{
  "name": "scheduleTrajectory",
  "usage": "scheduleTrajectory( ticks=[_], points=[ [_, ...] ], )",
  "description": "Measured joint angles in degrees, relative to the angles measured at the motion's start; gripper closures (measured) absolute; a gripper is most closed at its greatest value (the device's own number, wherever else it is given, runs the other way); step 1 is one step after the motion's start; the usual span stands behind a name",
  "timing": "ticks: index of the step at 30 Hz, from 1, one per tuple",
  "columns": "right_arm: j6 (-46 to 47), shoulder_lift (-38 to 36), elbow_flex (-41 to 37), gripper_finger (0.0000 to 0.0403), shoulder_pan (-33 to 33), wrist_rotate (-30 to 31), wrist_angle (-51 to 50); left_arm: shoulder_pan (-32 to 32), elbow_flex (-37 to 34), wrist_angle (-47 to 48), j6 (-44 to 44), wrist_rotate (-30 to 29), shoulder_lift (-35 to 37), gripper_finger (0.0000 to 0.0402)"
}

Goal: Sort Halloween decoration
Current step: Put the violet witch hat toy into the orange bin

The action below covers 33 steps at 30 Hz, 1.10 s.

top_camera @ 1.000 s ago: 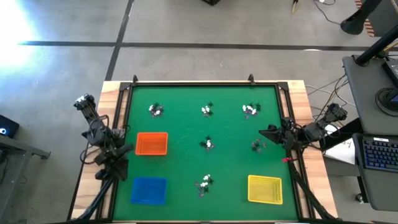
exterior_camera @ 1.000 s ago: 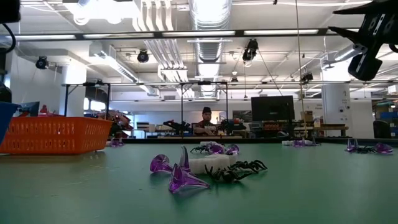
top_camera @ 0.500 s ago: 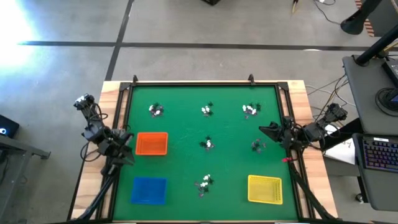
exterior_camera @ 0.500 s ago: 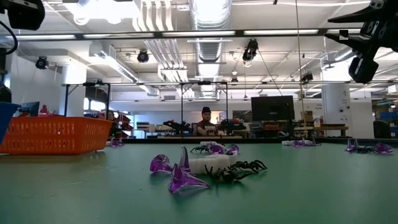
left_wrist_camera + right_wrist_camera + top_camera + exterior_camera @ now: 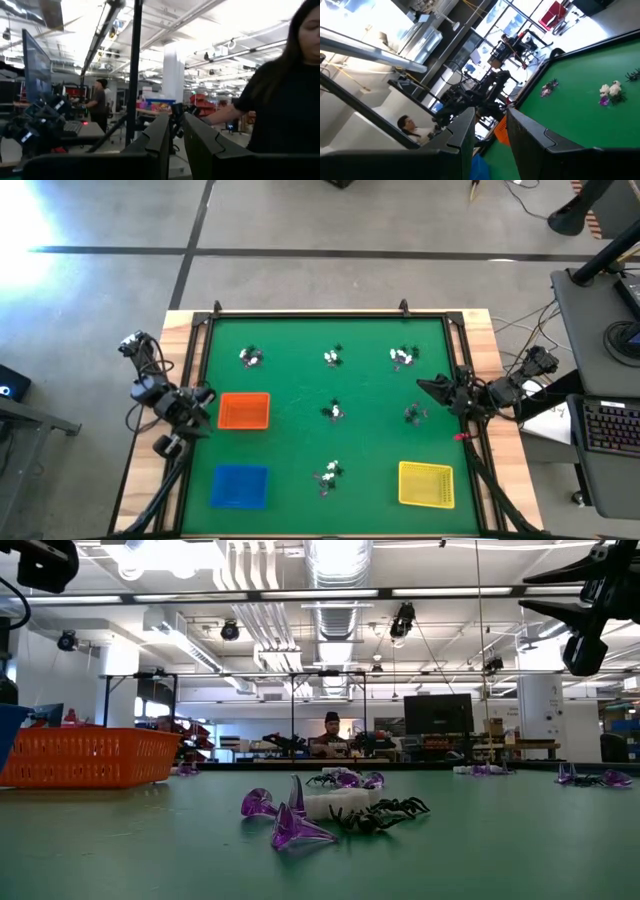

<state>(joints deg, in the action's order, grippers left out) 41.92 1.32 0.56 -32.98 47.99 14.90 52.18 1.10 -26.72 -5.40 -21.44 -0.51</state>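
While both arms hang raised at the table's edges, I see nothing held in either gripper. My left gripper [image 5: 203, 395] sits at the left border of the green felt mat [image 5: 300, 435], its dark fingers [image 5: 155, 142] standing close together with a narrow slit between them, empty. Just ahead of those jaws lies the orange mesh rectangular tray [image 5: 244, 411]; the blue rectangular tray [image 5: 239, 485] lies beside and behind them, toward the near edge.

My right gripper [image 5: 425, 389] hovers above the right border of the mat, its fingers [image 5: 462, 132] parted with a clear gap and nothing between them. Just below and in front of those jaws lies one small cluster of Halloween decoration trinkets [image 5: 412, 415], black and purple. Further ahead of the right jaws, mid-mat, sits another cluster [image 5: 335, 412]. Three more clusters line the far side: one [image 5: 251, 358] nearer the left jaws, one [image 5: 333, 358] in the middle, one [image 5: 403, 357] close to the right jaws. A last cluster [image 5: 328, 475] lies near the front edge, between the blue tray and the yellow mesh rectangular tray [image 5: 426, 484].

From table level I make out purple goblet-shaped pieces [image 5: 285, 820], a white piece and a black plastic spider [image 5: 385, 812] touching one another. A person [image 5: 280, 100] in a dark top stands beyond the left jaws.
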Motion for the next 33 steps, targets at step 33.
scheduleTrajectory(
  ticks=[33],
  points=[
    [0.05, -0.02, 0.00, 0.0298, 0.01, 0.17, 0.00, -0.17, 0.00, -9.75, 1.04, -21.43, -7.08, 0.0361]
  ],
)
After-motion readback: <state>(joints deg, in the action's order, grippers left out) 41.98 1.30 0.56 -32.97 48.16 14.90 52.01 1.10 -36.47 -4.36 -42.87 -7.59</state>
